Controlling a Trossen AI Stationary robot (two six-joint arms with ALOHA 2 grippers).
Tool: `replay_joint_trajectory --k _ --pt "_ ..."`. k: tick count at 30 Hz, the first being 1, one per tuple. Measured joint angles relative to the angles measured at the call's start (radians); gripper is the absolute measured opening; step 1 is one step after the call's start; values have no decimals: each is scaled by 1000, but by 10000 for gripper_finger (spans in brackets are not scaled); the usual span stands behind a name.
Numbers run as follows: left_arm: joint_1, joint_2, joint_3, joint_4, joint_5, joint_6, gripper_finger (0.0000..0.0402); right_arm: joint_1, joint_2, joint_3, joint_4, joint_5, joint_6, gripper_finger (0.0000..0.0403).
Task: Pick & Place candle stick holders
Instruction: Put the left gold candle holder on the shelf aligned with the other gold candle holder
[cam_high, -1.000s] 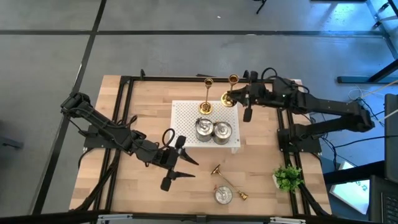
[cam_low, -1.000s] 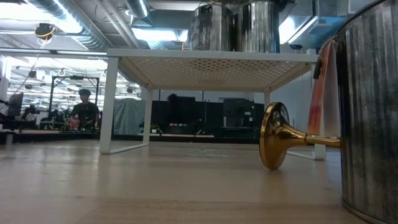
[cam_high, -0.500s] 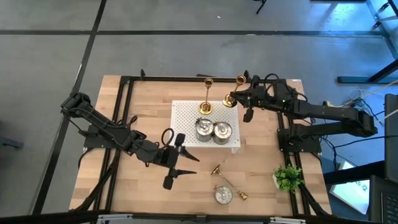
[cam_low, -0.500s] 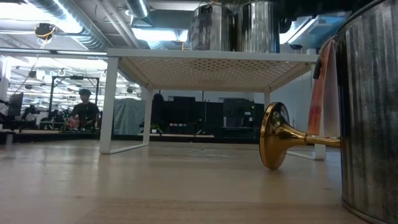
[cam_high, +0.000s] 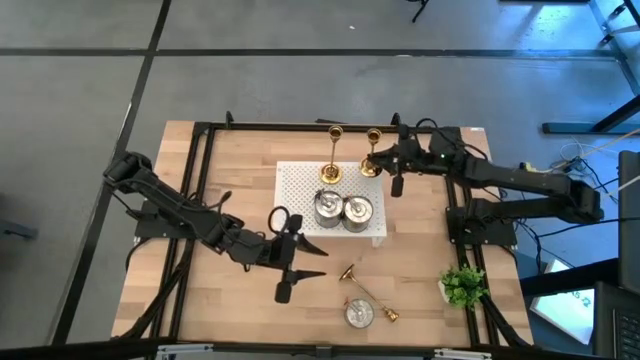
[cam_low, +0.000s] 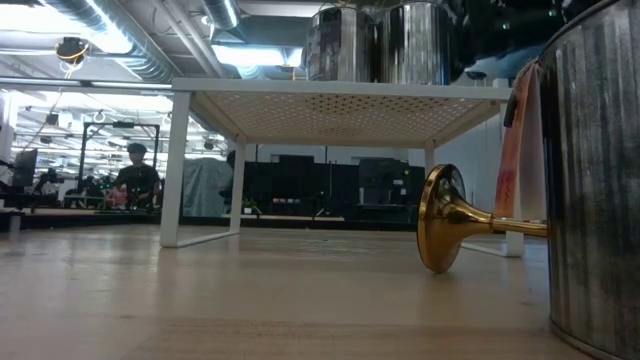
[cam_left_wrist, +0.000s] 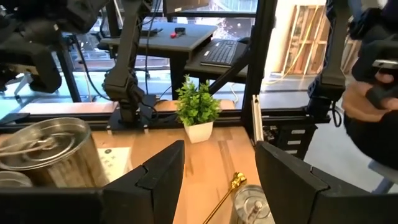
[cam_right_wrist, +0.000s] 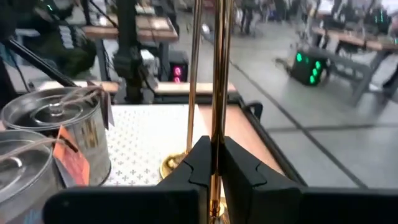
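Right hand (cam_high: 372, 160) grips a slim gold metal candlestick (cam_right_wrist: 219, 81).
We see two squat silver round holders (cam_high: 343, 209) on the white perforated stand (cam_high: 295, 190); left hand (cam_high: 300, 262) open at seven o'clock.

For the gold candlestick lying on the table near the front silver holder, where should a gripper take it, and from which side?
Probably mid-stem, from straight above. The gold candlestick lies on its side on the table, its thin stem running diagonally and clear of the silver holder at that point. The left gripper sits open nearby; closing across the stem suits it, since the flared base looks awkward to grip.
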Motion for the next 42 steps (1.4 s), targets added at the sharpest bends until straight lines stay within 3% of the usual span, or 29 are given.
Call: replay_joint_trajectory --k 5,12,19,25,42 --pt "0 34 0 29 6 -9 191 -65 -3 -81 179 -124 26 21" --pt "-8 51 0 19 10 -13 193 -102 5 -84 145 -216 74 21" --pt "-15 53 0 28 12 -11 193 -100 6 -86 119 -210 68 21" --pt "-15 53 0 27 12 -15 192 -101 14 -170 289 -210 72 21" --pt "-15 53 0 25 12 -16 193 -99 99 -173 305 -210 76 21"
